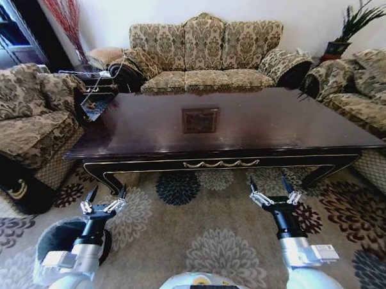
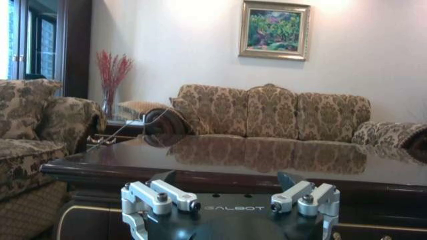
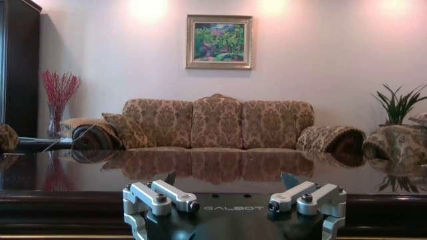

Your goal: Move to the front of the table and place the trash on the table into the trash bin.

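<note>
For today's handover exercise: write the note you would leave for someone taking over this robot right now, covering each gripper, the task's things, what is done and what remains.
Left gripper: open, holding nothing, in front of the table near its left end.
Right gripper: open, holding nothing, before the table's right half.
Trash bin: on the carpet by the left arm, partly hidden behind it.
Trash: none visible on the tabletop from any camera.
Done: robot stands at the table's front.
Left: I cannot tell whether the clearing is finished; check the tabletop and the bin's contents.
</note>
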Controlling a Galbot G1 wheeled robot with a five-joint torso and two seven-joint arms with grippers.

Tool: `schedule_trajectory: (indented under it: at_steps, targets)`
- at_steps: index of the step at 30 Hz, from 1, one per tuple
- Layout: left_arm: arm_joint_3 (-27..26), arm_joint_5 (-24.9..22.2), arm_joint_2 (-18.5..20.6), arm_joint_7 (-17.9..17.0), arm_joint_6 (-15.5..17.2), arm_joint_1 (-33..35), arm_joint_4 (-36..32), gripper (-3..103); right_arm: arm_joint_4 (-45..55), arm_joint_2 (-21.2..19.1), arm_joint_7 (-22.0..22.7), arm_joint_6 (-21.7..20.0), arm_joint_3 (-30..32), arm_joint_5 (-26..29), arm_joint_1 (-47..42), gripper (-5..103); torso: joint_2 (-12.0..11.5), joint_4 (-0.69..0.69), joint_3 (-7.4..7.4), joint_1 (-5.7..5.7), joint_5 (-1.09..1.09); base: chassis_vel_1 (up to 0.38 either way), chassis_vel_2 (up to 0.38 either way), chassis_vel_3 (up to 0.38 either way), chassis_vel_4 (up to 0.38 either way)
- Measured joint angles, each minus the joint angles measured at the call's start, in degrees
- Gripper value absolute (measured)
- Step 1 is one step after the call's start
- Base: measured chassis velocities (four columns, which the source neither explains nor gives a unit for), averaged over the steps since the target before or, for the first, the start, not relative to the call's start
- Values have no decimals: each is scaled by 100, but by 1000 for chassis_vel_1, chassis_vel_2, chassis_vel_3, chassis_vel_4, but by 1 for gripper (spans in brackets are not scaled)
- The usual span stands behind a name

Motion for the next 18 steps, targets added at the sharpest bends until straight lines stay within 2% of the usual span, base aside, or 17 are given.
schedule_trajectory:
  at_steps: [6, 13, 18]
  targets:
    - [-8, -10, 3, -6, 7, 2, 3, 100, -10, -3, 0, 0, -9, 4, 11, 100, 93, 0, 56, 35, 0, 0, 0, 0, 0]
    - [-14, -16, 6, -11, 13, 5, 6, 100, -18, -6, 0, 1, -13, 7, 16, 100, 288, 0, 212, 75, 0, 0, 0, 0, 0]
    - [-16, -18, 7, -13, 15, 6, 8, 100, -20, -7, 0, 1, -15, 8, 18, 100, 352, 0, 268, 83, 0, 0, 0, 0, 0]
